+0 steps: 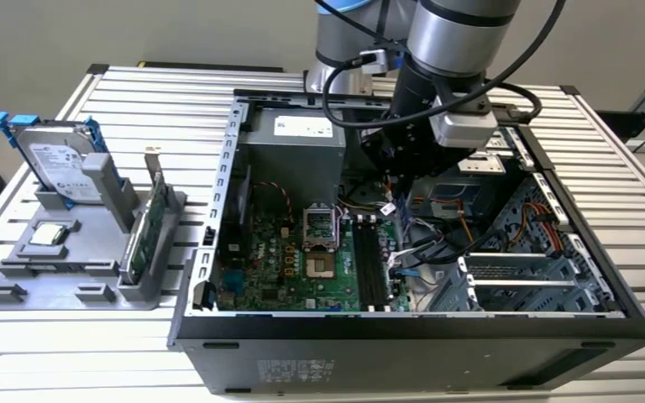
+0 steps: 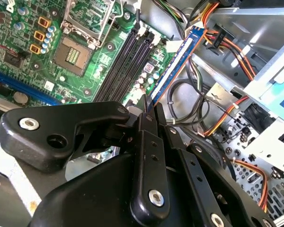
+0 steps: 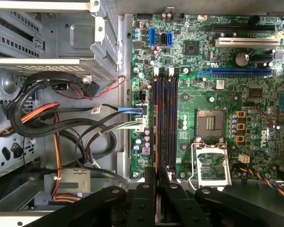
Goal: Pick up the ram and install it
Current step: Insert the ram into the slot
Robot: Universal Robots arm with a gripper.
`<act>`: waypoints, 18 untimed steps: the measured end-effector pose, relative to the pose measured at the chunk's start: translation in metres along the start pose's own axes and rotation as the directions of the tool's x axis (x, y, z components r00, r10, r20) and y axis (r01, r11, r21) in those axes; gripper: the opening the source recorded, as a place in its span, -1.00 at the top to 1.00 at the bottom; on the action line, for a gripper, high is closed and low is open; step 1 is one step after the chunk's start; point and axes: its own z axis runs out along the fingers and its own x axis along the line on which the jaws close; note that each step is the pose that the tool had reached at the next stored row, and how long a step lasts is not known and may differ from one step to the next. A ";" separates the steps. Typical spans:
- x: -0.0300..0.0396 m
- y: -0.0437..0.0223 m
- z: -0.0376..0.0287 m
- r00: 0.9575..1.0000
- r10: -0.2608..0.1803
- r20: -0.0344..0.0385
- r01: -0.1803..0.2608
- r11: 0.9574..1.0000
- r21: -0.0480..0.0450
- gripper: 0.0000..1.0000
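Open computer case, motherboard on its floor; arm reaching in from 12 o'clock in the exterior view. Gripper, fingers pinched on the ram, a blue stick held edge-on just above the black memory slots, beside the empty CPU socket

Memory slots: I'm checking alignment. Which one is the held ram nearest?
The outermost slot, farthest from the processor socket. The ram in the gripper hangs just beside it, and the other slots lie closer to the socket.
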 end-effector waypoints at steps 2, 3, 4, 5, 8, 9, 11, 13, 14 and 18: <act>0.0000 0.0003 0.0004 1.000 0.001 0.000 -0.001 1.000 0.000 1.00; 0.0000 0.0005 0.0008 1.000 0.003 0.000 -0.003 1.000 0.000 1.00; 0.0000 0.0008 0.0010 1.000 0.005 0.000 -0.005 1.000 0.000 1.00; 0.0000 0.0013 0.0012 1.000 0.006 0.000 -0.006 1.000 0.000 1.00; 0.0001 0.0024 0.0027 1.000 0.010 0.000 -0.010 1.000 0.000 1.00; 0.0001 0.0028 0.0031 1.000 0.011 0.000 -0.011 1.000 0.000 1.00; 0.0001 0.0034 0.0039 1.000 0.013 0.000 -0.013 1.000 0.000 1.00; 0.0001 0.0035 0.0043 1.000 0.014 0.002 -0.014 1.000 -0.004 1.00; 0.0001 0.0036 0.0044 1.000 0.014 0.005 -0.014 1.000 -0.009 1.00; 0.0002 0.0043 0.0054 1.000 0.014 0.015 -0.014 1.000 -0.027 1.00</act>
